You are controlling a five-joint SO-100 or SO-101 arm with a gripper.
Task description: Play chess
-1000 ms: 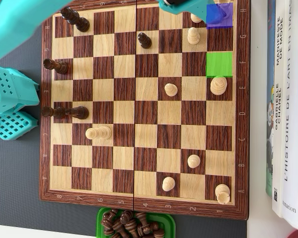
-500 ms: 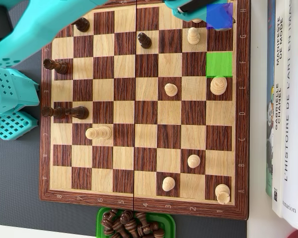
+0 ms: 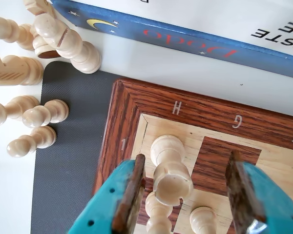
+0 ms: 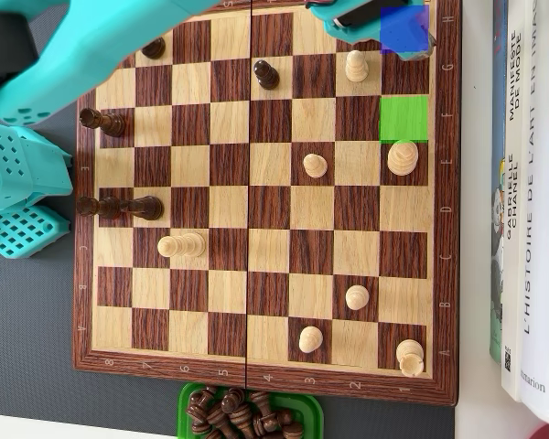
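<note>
In the wrist view, going left to right with the rook [image 3: 170, 168] as the landmark: far to its left, off the chessboard [image 3: 136, 105] and on the grey mat [image 3: 71, 161], captured pale pieces [image 3: 29, 114] are mostly standing upright. Just left of the rook the gripper's [image 3: 183, 195] near teal finger is standing close to it, apparently not touching. The rook itself is sitting between the jaws, upright, its long axis running roughly along the camera's line of sight so that its flat top is facing the lens. Well to its right the other finger is hanging over the dark square, a clear gap away. So the pincer is standing wide, holding nothing, and the rook is lying nearer the left jaw than the right (an off-centre straddle). Below the rook two pale pawns [image 3: 203, 220] are crowding the lower edge.

In the overhead view the arm is covering the corner by the H file, where a blue marked square [image 4: 404, 27] is showing; a green marked square [image 4: 404, 118] is lying two squares below it.

I judge the coming close will be nudging the rook rightward before both pads bear on it.
</note>
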